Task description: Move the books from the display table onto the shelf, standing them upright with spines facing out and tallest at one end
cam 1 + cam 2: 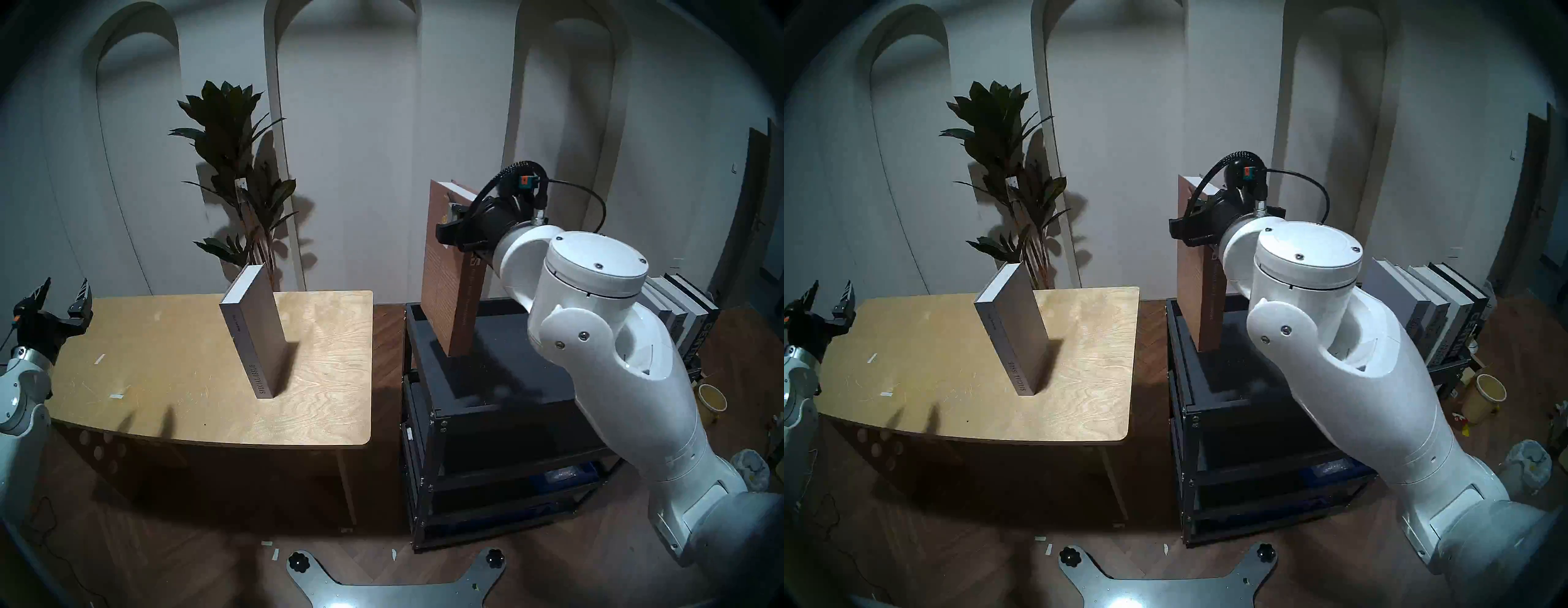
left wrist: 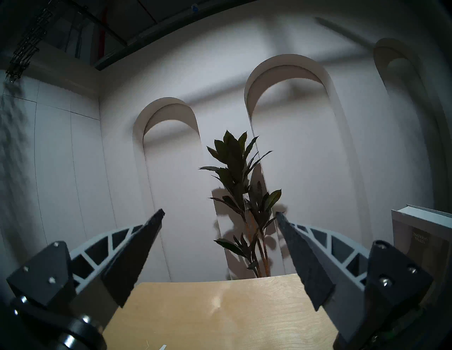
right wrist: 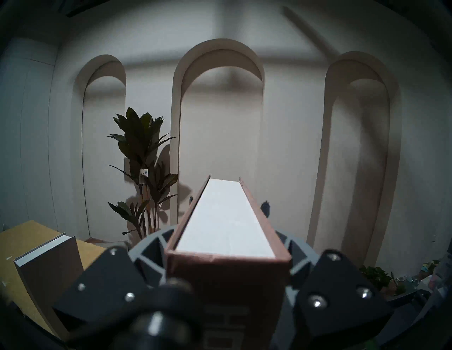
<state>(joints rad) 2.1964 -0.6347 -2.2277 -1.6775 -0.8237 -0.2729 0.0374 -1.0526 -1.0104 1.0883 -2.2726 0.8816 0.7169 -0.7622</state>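
Books are in three spots. One brown book [image 1: 449, 271] is held upright in the air above the dark top tray of the black shelf [image 1: 500, 382]. The right claw [image 1: 456, 231] is clenched on this book near its top, one finger on each cover. From the right wrist camera the white page edges [image 3: 226, 220] show between the two brown covers. The writing on its spine is too unclear to read.

One grey book [image 1: 254, 331] stands upright on the light wood bench [image 1: 169, 373], near the middle. Its spine faces the robot and says "SPECIAL ISSUE" [image 1: 261, 379] low down.

More books [image 1: 1437, 314] stand in a row to the right of the shelf, partly hidden behind the white arm. One black spine there has big white letters, but only part of them shows.

The left claw [image 1: 63, 297] hangs over the left end of the bench. Its fingers [image 2: 137, 254] are spread wide and grasp nothing.

A tall leafy plant [image 1: 237, 170] stands behind the bench by the white wall.
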